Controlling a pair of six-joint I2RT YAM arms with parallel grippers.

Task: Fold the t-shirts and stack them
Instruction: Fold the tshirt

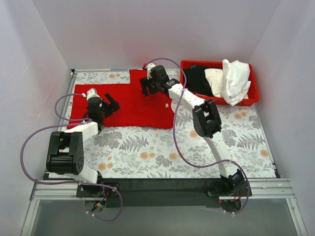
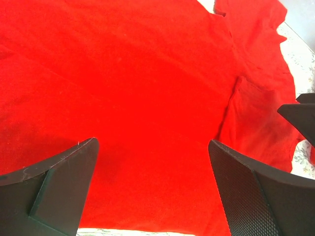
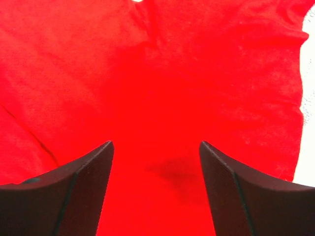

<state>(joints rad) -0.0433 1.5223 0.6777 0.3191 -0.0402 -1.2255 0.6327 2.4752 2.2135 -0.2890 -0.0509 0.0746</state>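
Red t-shirt point(image 1: 130, 103) lay flat on the counter point(image 1: 147, 147), left gripper point(image 2: 152, 146) and right gripper point(image 3: 156, 145) both spread, empty, over it.

L gripper point(image 1: 111, 105) low over left part of red t-shirt point(image 1: 133, 105), jaws wide apart, nothing between. R gripper point(image 1: 146, 88) over shirt's far edge, jaws apart, empty. L arm point(image 1: 64, 150) folded; R arm point(image 1: 205, 118) stretched, angled left.
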